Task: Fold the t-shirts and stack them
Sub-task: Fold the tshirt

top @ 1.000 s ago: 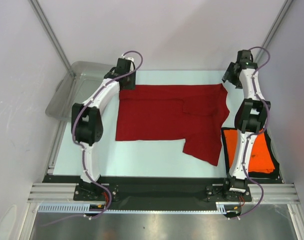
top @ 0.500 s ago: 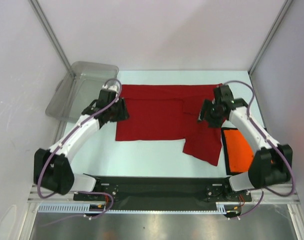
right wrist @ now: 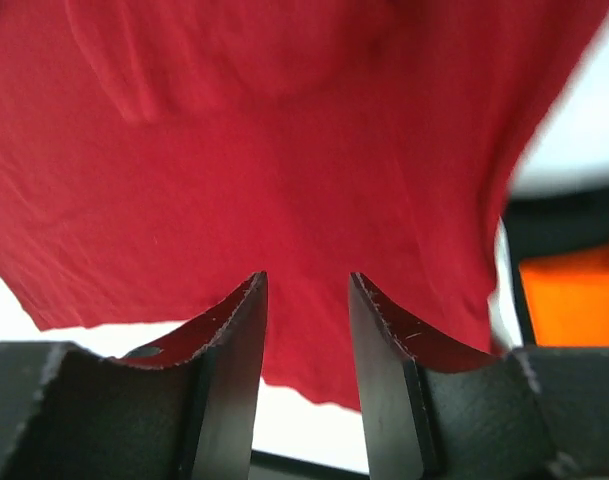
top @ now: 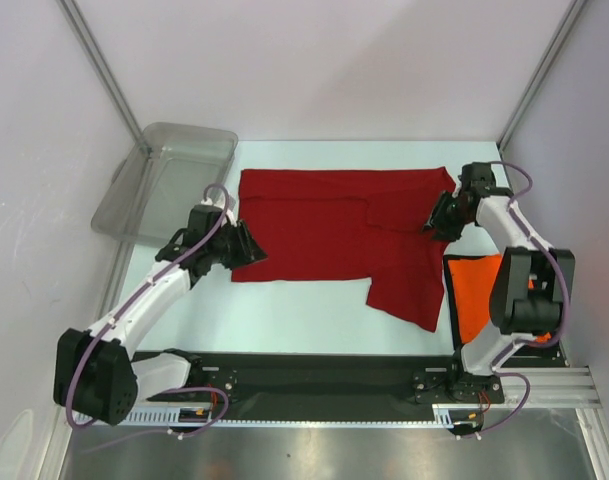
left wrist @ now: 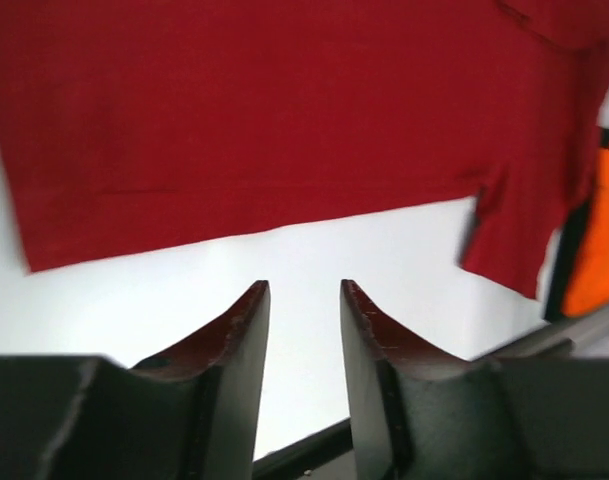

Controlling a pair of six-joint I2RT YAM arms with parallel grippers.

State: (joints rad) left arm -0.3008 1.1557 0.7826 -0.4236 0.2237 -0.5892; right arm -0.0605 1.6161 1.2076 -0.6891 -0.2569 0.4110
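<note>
Overall light: the top view is lit brightly and evenly from above, and the pale counter [top: 284, 300] is rendered almost white.
Shadows: only faint, soft-edged shadows are cast on the counter.
Glare: the counter just ahead of the left claw [left wrist: 304, 290] is washed out.
Blur: the dark red t-shirt [right wrist: 284, 150] beyond the right claw [right wrist: 307, 280] is softened, with its edge smeared to the claw's right.
Focus: both claws are rendered sharper than the cloth.

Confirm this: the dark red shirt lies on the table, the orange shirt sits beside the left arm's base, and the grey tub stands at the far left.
The orange shirt sits beside the right arm's base, as the top external view shows. The dark red shirt and grey tub are as stated.
</note>
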